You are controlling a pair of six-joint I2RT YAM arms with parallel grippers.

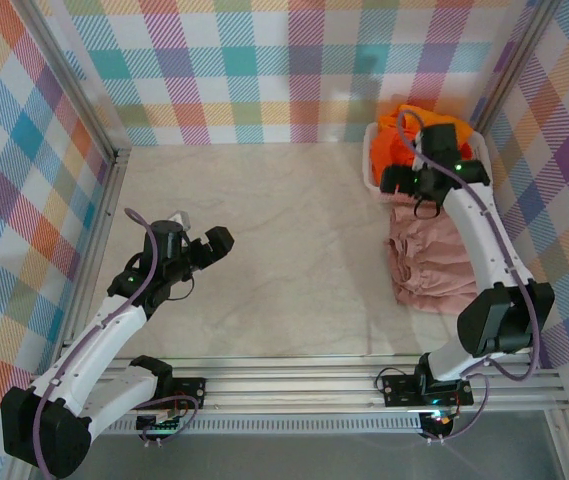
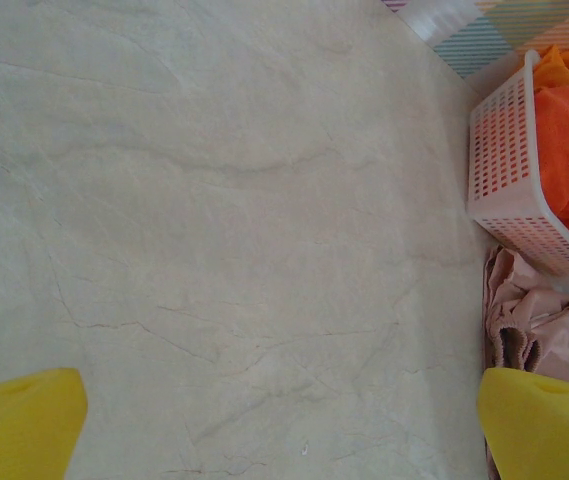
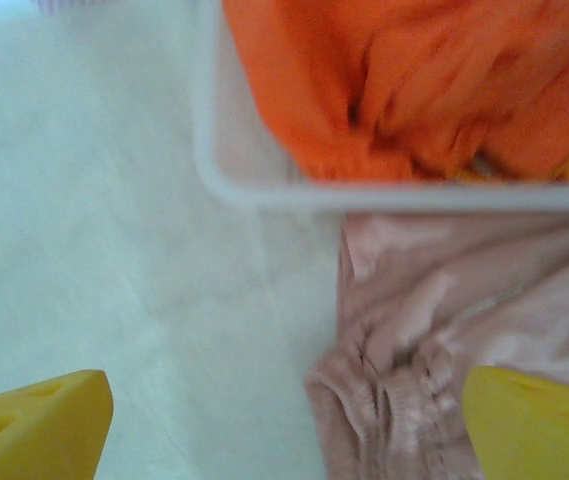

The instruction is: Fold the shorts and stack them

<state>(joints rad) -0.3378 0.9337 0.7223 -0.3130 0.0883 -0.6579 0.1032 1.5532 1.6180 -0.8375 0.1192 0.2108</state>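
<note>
I have the pink shorts [image 1: 429,270] lying lengthwise down the frame's right side, upper end under my right gripper [image 1: 411,190], jaws wide and empty; the left gripper [image 1: 201,235], equally spread and empty, sits well apart.

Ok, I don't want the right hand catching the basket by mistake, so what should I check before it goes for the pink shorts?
1. Right hand open: ok, fingers wide apart.
2. Left hand open and free: ok, holding nothing.
3. Pink shorts out of the white lattice basket: ok, on the table beside its near wall.
4. Right hand high enough to miss the basket rim: cannot tell.
5. Pink shorts lying flat: not ok, bunched at the waist.
6. Orange shorts out of the basket: not ok, piled inside it.
</note>
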